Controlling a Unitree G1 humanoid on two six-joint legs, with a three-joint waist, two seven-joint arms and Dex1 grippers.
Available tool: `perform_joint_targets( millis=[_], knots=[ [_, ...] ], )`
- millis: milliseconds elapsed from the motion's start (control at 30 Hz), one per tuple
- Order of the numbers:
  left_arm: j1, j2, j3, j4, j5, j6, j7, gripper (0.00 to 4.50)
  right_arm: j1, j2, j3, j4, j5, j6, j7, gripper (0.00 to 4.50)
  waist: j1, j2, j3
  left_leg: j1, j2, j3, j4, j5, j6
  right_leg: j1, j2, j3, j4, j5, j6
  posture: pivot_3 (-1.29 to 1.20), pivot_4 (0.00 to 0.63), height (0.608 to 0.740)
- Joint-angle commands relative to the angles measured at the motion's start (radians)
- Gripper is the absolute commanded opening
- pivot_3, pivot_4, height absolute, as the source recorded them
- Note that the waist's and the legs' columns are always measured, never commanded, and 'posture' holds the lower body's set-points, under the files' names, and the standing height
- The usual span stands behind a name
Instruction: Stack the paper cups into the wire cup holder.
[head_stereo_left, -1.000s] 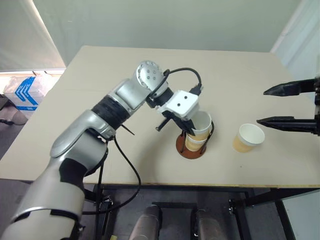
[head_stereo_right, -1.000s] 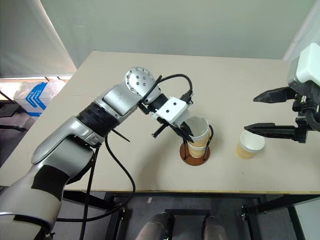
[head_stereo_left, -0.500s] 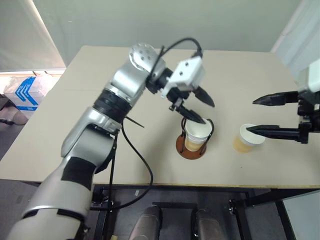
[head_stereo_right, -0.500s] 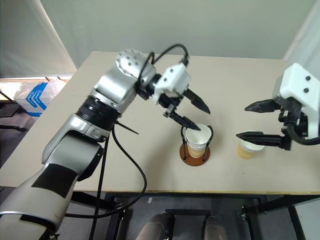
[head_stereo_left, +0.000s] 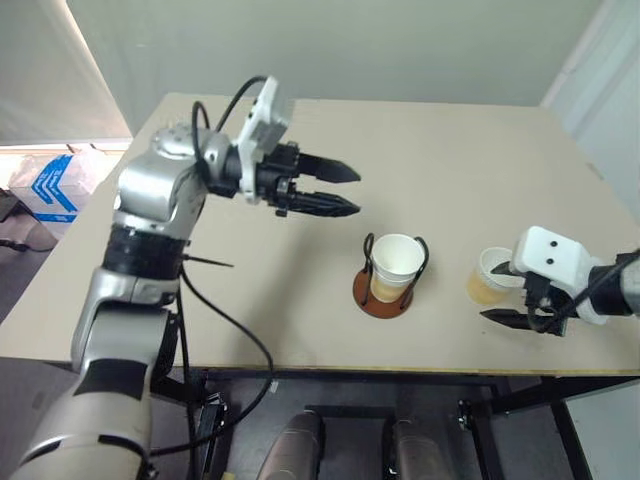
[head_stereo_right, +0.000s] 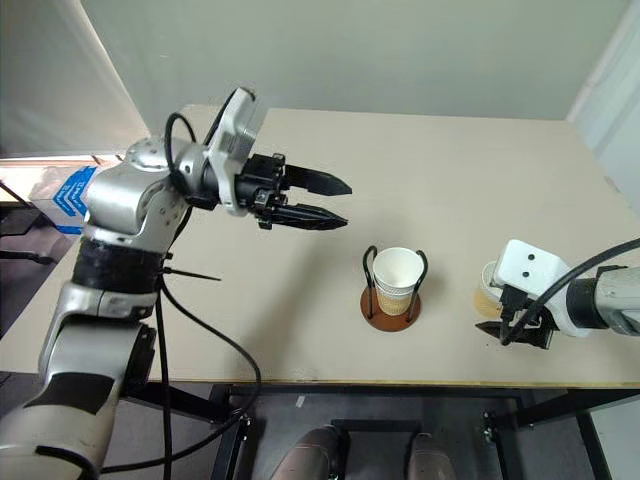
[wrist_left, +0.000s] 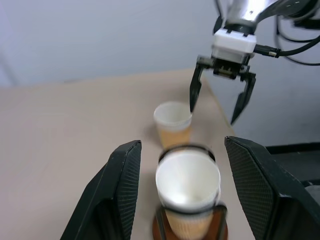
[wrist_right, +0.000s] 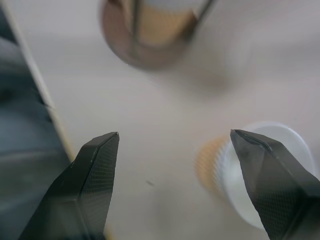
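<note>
Last loose cup sat at the right gripper's fingers

The right gripper (head_stereo_left: 512, 302), jaws spread and empty, angled down at lower right with the upright loose paper cup (head_stereo_left: 490, 276) just beside one finger; the wire cup holder (head_stereo_left: 389, 290) (cups nested inside) stood mid-frame, and the left gripper (head_stereo_left: 340, 190), spread, hung upper left.

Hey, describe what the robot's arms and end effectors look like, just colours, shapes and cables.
The left arm is silver-grey metal with black bands and a round, bolted joint cap. Loose black cables loop along it. Each wrist carries a white boxy housing. The left end effector and the right end effector each have two black, tapered, pointed fingers, their broad faces showing a fine woven texture.
</note>
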Motion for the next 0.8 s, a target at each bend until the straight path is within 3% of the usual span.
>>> perform_joint_targets(
  millis=[33,333,467,733,800],
  knots=[
    [0.038,0.016,0.063,-0.105,-0.019,0.043,0.083,2.89,-0.033,0.012,0.056,0.044,-0.078,-0.040,-0.013,3.79,0.002,0.000,0.000,0.001,0.000,0.000,0.000,0.000,0.002,0.001,0.000,0.000,0.000,0.000,0.000,0.00,0.150,0.740],
    [0.132,0.031,0.094,-0.200,-0.026,0.088,0.183,2.89,-0.122,0.048,0.210,0.148,-0.230,-0.121,0.024,3.79,-0.007,-0.001,0.001,0.012,0.000,0.000,-0.004,0.002,0.003,0.010,0.000,0.000,0.000,-0.004,-0.007,0.00,0.150,0.740],
    [0.152,0.040,0.083,-0.211,-0.015,0.078,0.190,2.92,-0.170,0.081,0.260,0.180,-0.285,-0.142,0.038,2.91,-0.011,-0.001,0.001,0.013,0.000,0.000,-0.005,0.002,0.003,0.010,0.000,0.000,0.000,-0.003,-0.007,0.00,0.150,0.740],
    [0.201,0.073,0.072,-0.237,-0.003,0.046,0.147,2.92,-0.201,0.099,0.267,0.172,-0.327,-0.179,0.095,0.05,-0.010,-0.001,0.001,0.012,0.000,0.000,-0.006,0.000,0.002,0.009,0.000,0.000,-0.001,-0.004,-0.014,0.00,0.150,0.740],
    [0.226,0.094,0.071,-0.265,-0.015,0.035,0.113,2.92,-0.204,0.086,0.252,0.170,-0.327,-0.199,0.120,0.02,-0.011,-0.001,0.001,0.012,0.000,0.000,-0.006,-0.001,0.001,0.009,0.000,0.000,-0.001,-0.005,-0.014,0.00,0.150,0.740]
  ],
)
